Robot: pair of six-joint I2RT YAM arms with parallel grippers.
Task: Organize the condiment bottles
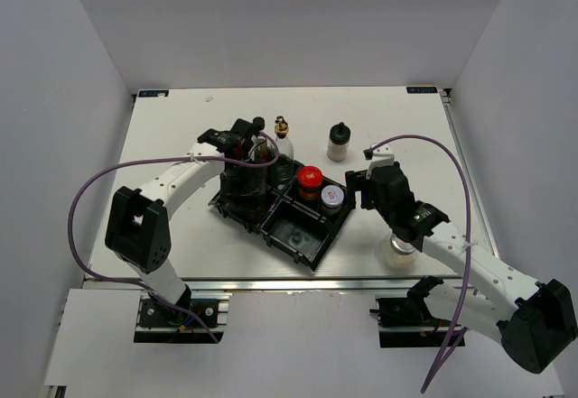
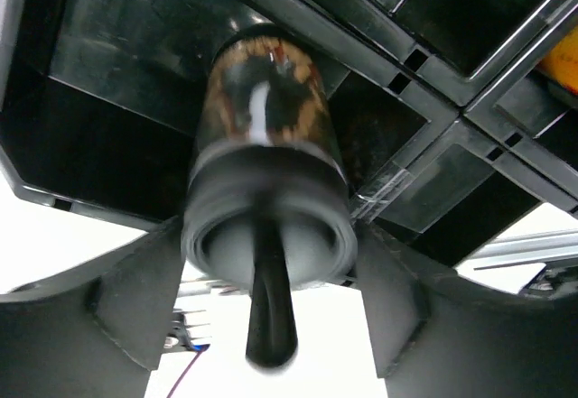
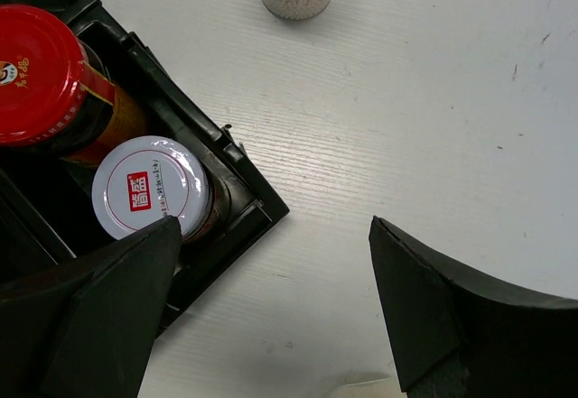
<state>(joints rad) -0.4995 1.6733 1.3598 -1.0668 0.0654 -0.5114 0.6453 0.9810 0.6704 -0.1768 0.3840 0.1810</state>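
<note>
The left tool (image 2: 268, 258) is letting go of a black-capped bottle (image 2: 266, 100) of brown, speckled contents. Its two fingers (image 2: 135, 308) are opening on either side of the black cap, and the cap's spout points back toward the wrist camera. The bottle stands in the left compartment of the black four-compartment tray (image 1: 298, 233). From above, the left tool (image 1: 248, 177) sits directly over that side of the tray and hides most of what it holds.

The right tool (image 3: 280, 317) is released, its fingers (image 3: 108, 308) spread wide with nothing between them. It hovers over the bare white tabletop (image 3: 406, 100) just off the tray's right corner (image 3: 253, 199).

Inside the tray's right compartment stand the red-lidded dark jar (image 1: 310, 180) and the silver-lidded jar (image 1: 332, 198), side by side, with the silver one closer to the corner. The clear gold-spouted bottle stands in the tray's far compartment.

Two bottles stand outside the tray on the tabletop:
- The black-capped white shaker (image 1: 338, 143) stands upright farther right of the gold-spouted bottle, apart from the tray.
- The wide clear jar (image 1: 397, 252) is to the near right of the tray, partly covered by the right arm.
</note>
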